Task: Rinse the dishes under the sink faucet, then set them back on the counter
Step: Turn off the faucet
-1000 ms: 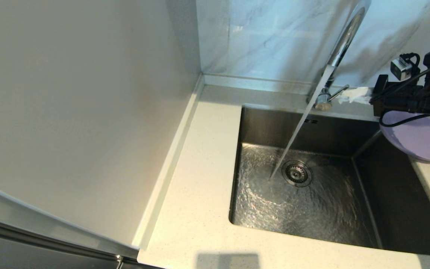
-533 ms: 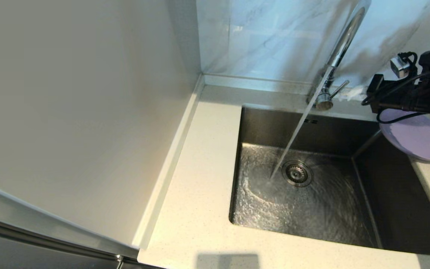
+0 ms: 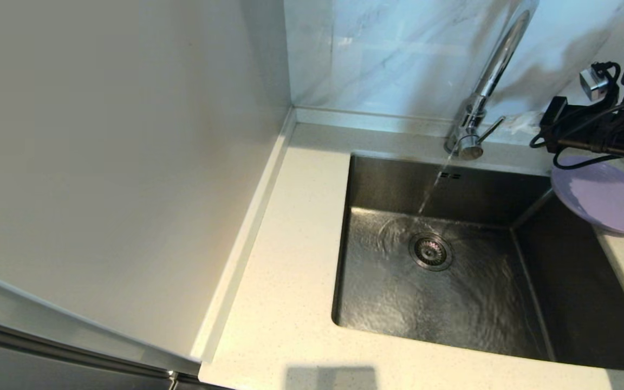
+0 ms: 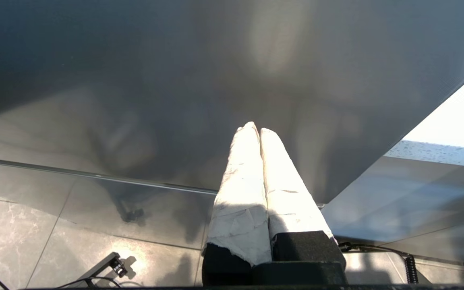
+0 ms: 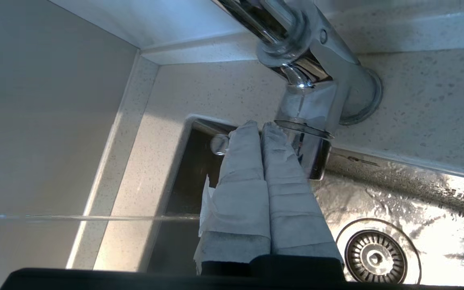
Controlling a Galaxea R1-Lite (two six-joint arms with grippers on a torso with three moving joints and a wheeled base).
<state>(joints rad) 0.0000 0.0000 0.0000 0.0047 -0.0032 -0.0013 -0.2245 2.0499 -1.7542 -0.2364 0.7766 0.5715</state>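
Faucet (image 3: 485,81) releases a thin stream into the sink (image 3: 393,292), far of the drain strainer (image 3: 430,251). Lavender plate (image 3: 607,197) overhangs the sink's right edge on the worktop (image 3: 290,281). Right arm (image 3: 599,130) sits beside the lever.

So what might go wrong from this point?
1. The plate hangs partly over the sink rim, right under the right arm's dangling cable; a snag could tip it in.
2. The right gripper, shut, sits beside the thin lever handle while a thin water stream runs; it may slip off before shutoff.
The left gripper is parked away from the sink.
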